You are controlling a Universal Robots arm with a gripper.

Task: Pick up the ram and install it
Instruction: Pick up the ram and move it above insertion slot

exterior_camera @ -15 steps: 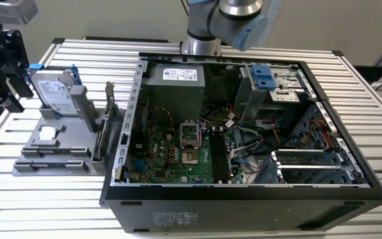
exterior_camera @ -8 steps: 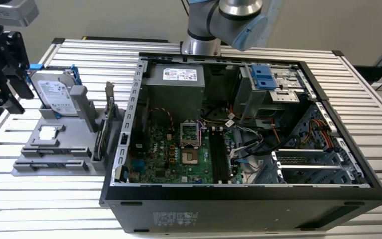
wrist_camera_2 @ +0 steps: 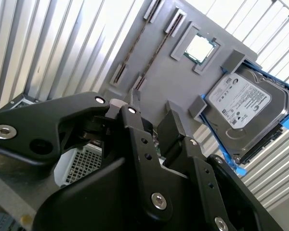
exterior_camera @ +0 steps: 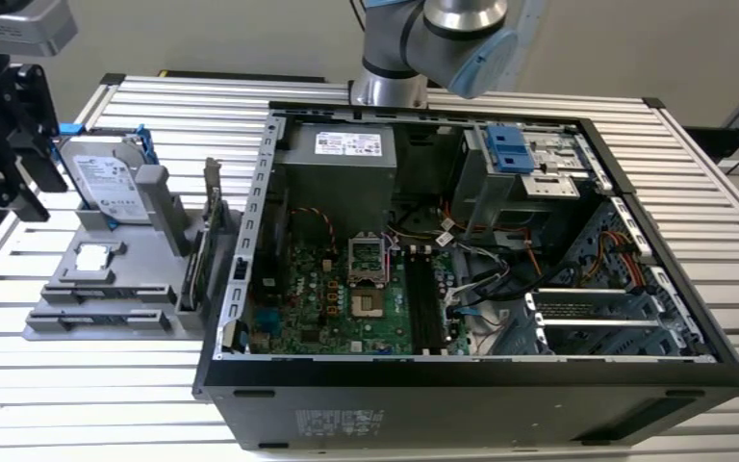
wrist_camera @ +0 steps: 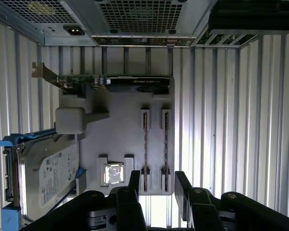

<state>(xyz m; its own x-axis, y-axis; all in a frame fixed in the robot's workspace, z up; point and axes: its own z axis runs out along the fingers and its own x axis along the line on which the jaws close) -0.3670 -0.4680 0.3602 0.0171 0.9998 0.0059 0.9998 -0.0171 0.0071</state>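
Two ram sticks stand on edge, side by side, in the end brackets of a grey fixture plate. In the second wrist view the ram sticks show as thin dark lines on the plate. My gripper hangs above the near end of the sticks, open, with nothing between its black fingers. In the exterior view my gripper is high over the fixture plate, at the exterior view's left. The open computer case lies in the middle, its long dark memory slots beside the processor socket.
A silver hard drive with blue rails, a processor chip and an upright card with a metal bracket share the fixture plate. The ribbed aluminium table surrounds the case. The arm's base stands behind the case.
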